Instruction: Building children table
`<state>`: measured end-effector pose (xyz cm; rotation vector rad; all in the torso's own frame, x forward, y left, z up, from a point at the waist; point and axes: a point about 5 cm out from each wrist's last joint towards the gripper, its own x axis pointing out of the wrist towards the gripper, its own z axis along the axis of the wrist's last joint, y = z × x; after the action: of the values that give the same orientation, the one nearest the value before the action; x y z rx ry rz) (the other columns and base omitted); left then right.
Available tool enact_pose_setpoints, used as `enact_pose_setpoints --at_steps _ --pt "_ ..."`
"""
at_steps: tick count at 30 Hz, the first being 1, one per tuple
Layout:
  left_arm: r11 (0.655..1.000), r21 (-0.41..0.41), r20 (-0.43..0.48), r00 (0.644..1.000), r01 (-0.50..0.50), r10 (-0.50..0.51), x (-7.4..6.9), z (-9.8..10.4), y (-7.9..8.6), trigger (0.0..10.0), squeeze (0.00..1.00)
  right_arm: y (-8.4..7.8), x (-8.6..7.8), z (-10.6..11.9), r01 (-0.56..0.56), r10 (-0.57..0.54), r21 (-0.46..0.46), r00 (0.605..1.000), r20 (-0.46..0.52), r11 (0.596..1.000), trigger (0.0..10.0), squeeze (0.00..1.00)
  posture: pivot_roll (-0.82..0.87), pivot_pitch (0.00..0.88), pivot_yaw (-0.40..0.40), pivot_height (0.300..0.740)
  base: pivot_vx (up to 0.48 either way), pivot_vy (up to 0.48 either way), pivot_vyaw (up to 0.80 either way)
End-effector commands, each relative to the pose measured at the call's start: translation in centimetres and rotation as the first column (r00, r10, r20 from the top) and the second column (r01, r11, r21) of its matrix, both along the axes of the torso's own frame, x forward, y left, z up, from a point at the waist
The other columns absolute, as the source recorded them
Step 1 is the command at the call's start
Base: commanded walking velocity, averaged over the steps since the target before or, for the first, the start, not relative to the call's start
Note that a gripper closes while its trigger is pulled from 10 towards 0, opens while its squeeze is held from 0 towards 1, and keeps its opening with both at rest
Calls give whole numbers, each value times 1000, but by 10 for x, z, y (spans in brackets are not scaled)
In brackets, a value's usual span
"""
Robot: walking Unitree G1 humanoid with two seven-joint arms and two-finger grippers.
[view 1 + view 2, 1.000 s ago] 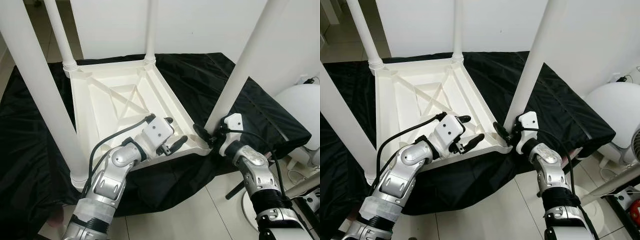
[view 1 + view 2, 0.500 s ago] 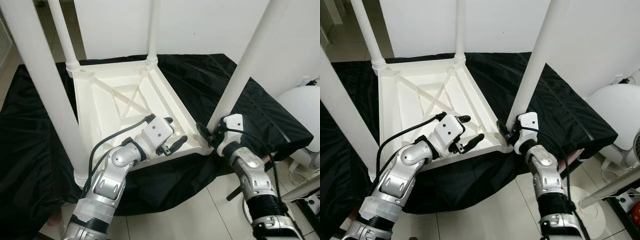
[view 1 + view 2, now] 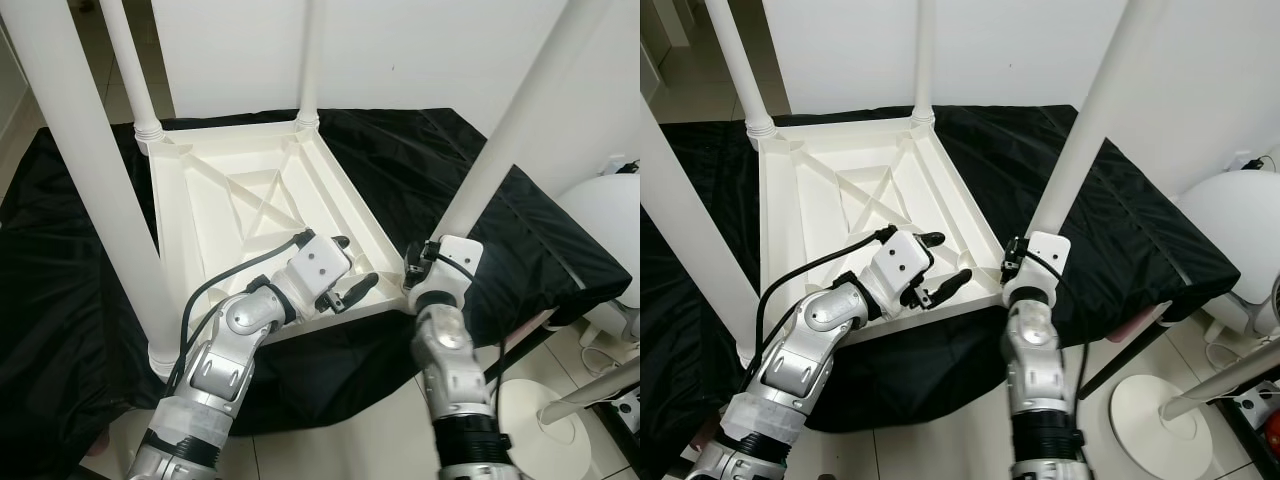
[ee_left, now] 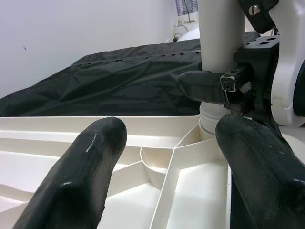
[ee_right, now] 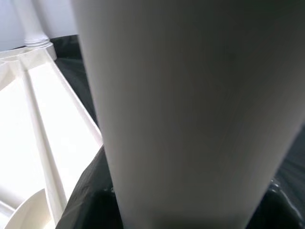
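Black sheet (image 3: 520, 215) under upturned table (image 3: 215, 205); left end effector (image 3: 345, 272) spread at near rim; right end effector (image 3: 420, 268) clamps leg (image 3: 500, 130).

I'm scanning for anything readable and I find no text, label, brand, number or sign: nothing on the white upturned table (image 3: 250, 215), nothing on the black sheet (image 3: 420, 160) beneath it.
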<state>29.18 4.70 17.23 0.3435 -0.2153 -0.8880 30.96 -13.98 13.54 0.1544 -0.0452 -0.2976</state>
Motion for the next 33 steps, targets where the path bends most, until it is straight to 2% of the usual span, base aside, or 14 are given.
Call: enact_pose_setpoints --at_steps 1,8,9,15,17,19,20,22,23,25,26,28,29,33 --pt "998 -12 19 998 -58 58 3 0 -1 10000 0 1 -7 -22 28 -20 75 994 -104 997 10000 0 -52 0 -43 740 0 0 0" --pt "999 -9 21 998 -51 51 3 0 -2 10000 0 7 -8 -15 -17 22 75 997 -76 997 10000 0 -55 0 -44 740 0 0 0" --pt "999 -11 21 999 -49 49 3 0 -3 10000 0 13 -10 -11 -70 74 96 997 -38 993 10000 1000 -58 0 -46 740 0 0 0" --pt "999 -13 22 999 -44 44 2 0 -5 10000 0 15 -12 -5 -106 107 96 994 -3 990 10000 1000 -58 0 -46 740 0 0 0" --pt "999 -13 25 999 -40 41 2 0 -5 10000 0 0 -12 -2 -111 110 37 994 22 993 10000 1000 -59 0 -45 740 0 0 0" --pt "999 -13 25 999 -40 41 2 0 -5 10000 0 0 -12 -2 -111 110 37 994 22 993 10000 1000 -59 0 -45 740 0 0 0" --pt "999 -14 24 999 -40 40 2 0 -5 10000 0 -6 -12 -1 -136 135 8 990 34 991 10000 859 -63 0 -42 740 0 0 0" --pt "999 -14 24 999 -40 40 2 0 -5 10000 0 -6 -12 -1 -136 135 8 990 34 991 10000 859 -63 0 -42 740 0 0 0" --pt "999 -13 23 999 -38 38 2 0 -5 10000 0 -13 -12 -2 -187 188 -8 982 38 982 10000 0 -67 0 -40 740 0 0 0" --pt "1000 -8 24 999 -30 30 2 -1 -6 10000 0 -21 -15 -3 -303 303 -26 952 43 953 10000 0 -72 0 -37 740 0 0 0" --pt "1000 -8 24 999 -30 30 2 -1 -6 10000 0 -21 -15 -3 -303 303 -26 952 43 953 10000 0 -72 0 -37 740 0 0 0" --pt "1000 -10 28 999 -22 22 3 0 -8 10000 0 -24 -20 -5 -461 468 -121 883 33 879 10000 0 -77 0 -36 740 0 0 0" --pt "1000 -10 28 999 -22 22 3 0 -8 10000 0 -24 -20 -5 -461 468 -121 883 33 879 10000 0 -77 0 -36 740 0 0 0" --pt "1000 -11 31 999 -13 14 2 0 -9 10000 0 -33 -24 -10 -548 556 -176 831 -6 818 10000 0 -82 0 -34 740 0 0 0"
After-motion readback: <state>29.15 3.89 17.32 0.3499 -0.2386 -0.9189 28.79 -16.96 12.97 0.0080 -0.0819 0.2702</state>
